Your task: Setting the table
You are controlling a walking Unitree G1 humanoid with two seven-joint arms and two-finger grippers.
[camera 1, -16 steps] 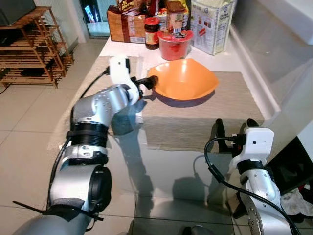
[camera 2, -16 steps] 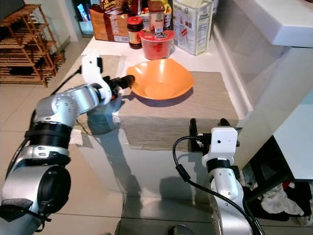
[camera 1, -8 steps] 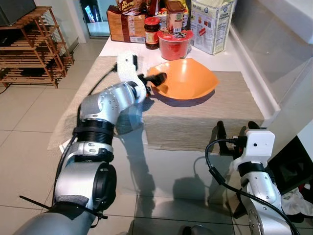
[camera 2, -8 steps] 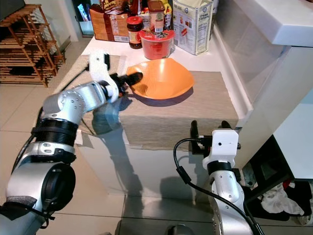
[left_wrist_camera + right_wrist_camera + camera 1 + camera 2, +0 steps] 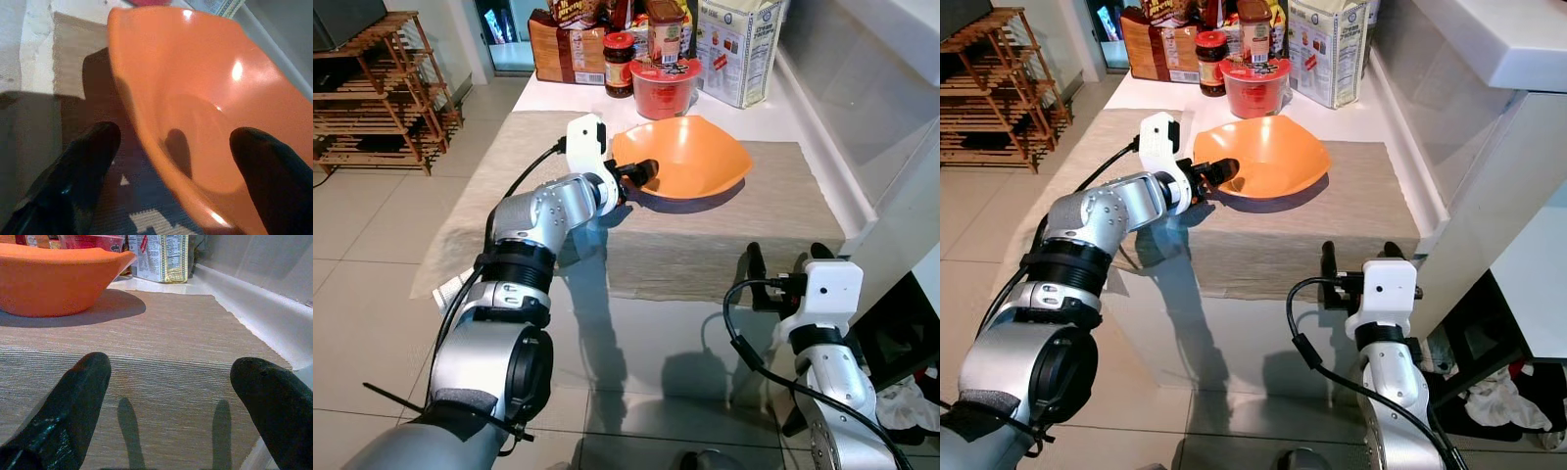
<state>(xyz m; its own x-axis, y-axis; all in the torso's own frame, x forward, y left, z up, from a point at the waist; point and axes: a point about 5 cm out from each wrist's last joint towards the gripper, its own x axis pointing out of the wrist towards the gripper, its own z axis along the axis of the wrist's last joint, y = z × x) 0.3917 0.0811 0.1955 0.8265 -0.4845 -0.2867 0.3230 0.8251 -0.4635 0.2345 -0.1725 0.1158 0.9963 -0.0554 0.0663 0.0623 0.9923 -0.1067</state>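
Orange and glossy, the bowl [image 5: 683, 157] sat on the woven beige table runner [image 5: 705, 225] that covered the white counter [image 5: 773, 108]. It stood toward the back of the runner, just in front of a red tub [image 5: 664, 88] and a dark jar with a red lid [image 5: 619, 64].

My left gripper [image 5: 639, 178] was at the bowl's near left rim. Its fingers were spread apart, and they straddled the rim: one fingertip [image 5: 274, 161] reached over the inside of the bowl, the other [image 5: 95, 142] stayed outside, low over the runner. I could not tell from the pictures whether either pad touched the rim. My left arm stretched out across the left part of the runner to get there.

My right gripper [image 5: 781, 262] hung at the near edge of the counter, well apart from the bowl. Its two fingers [image 5: 73, 396] stood wide open, and between them lay bare runner with their shadows on it. From that wrist the bowl [image 5: 58, 276] showed farther back on the runner, with a printed carton [image 5: 159, 257] behind it against the wall.

Behind the bowl, a brown bread bag [image 5: 563, 49] stood among the groceries at the back. A wooden rack [image 5: 377, 93] stood on the tiled floor to my left.
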